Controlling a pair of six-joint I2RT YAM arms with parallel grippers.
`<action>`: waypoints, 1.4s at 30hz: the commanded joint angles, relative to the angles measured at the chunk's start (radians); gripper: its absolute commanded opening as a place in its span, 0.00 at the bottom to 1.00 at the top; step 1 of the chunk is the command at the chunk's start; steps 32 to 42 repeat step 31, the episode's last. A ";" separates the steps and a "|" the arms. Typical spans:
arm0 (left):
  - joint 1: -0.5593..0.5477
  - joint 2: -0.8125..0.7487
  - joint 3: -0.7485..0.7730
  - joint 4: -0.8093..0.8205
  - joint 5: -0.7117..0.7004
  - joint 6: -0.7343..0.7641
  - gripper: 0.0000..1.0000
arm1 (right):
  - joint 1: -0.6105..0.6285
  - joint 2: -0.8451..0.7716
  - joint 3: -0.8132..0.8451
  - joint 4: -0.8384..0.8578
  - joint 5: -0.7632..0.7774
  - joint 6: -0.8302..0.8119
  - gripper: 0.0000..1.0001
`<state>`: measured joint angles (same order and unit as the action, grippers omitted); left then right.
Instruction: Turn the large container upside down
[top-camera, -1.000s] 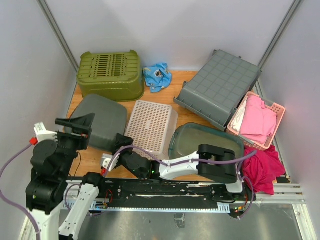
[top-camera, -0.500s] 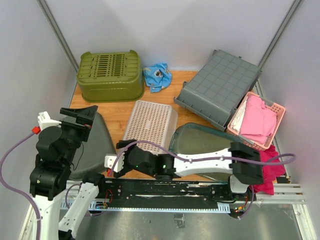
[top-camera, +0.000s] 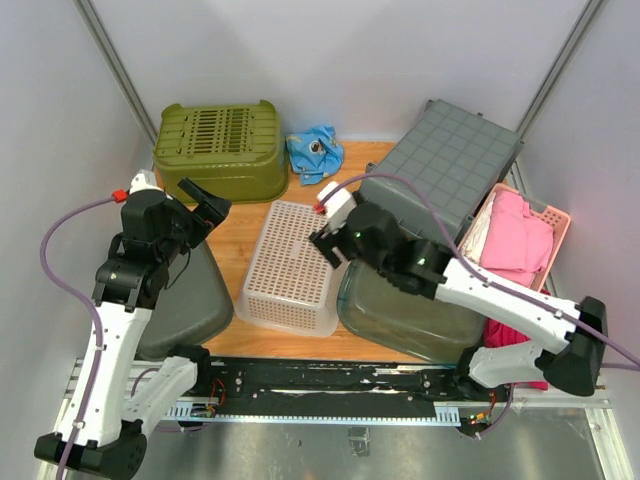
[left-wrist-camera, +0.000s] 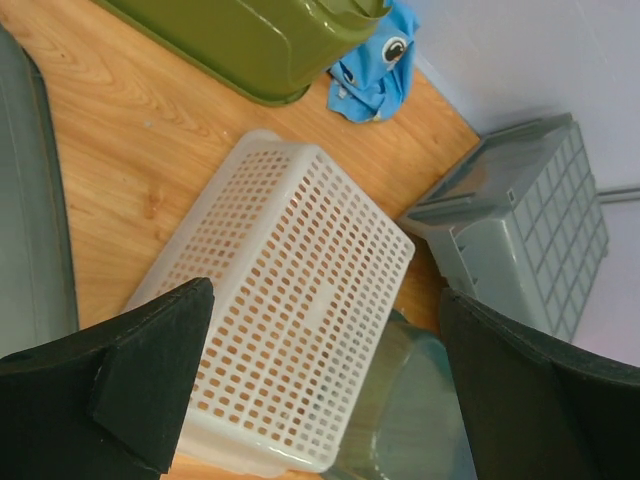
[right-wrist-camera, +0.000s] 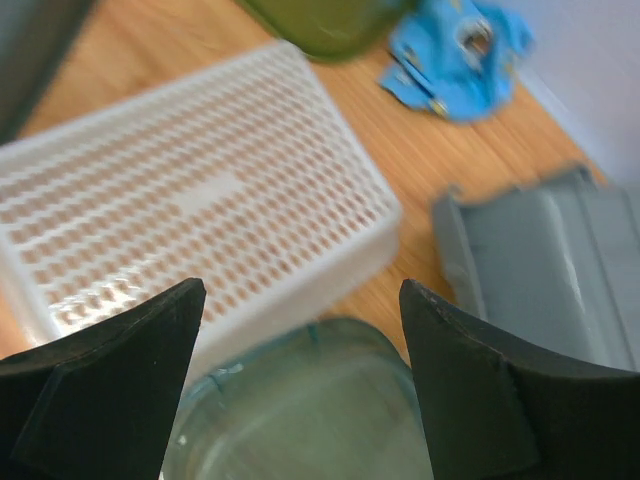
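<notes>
We judge the large grey container, lying just left of the white basket (top-camera: 295, 265), to be ours. The right gripper (top-camera: 325, 243), jaws spread, hangs farther off; the left gripper (top-camera: 207, 212), also spread, is left of the basket.

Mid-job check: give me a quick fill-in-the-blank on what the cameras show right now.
1. The blue cloth lies between the olive basket and the ____ crate.
2. The left gripper and right gripper are both ____, holding nothing.
3. The white perforated basket lies with its ____ facing up.
4. The pink basket holds ____ cloth.

Missing words: grey; open; bottom; pink.
</notes>
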<state>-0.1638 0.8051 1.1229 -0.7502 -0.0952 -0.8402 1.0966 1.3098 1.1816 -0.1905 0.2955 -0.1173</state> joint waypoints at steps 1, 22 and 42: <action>0.005 0.026 -0.007 0.108 -0.050 0.213 0.99 | -0.135 -0.068 -0.006 -0.277 0.078 0.160 0.81; 0.004 0.231 0.023 0.350 0.117 0.505 0.99 | -0.578 -0.139 0.181 -0.496 0.353 0.369 0.83; 0.004 0.106 -0.121 0.475 0.151 0.534 0.99 | -0.578 -0.162 0.139 -0.409 0.359 0.359 0.81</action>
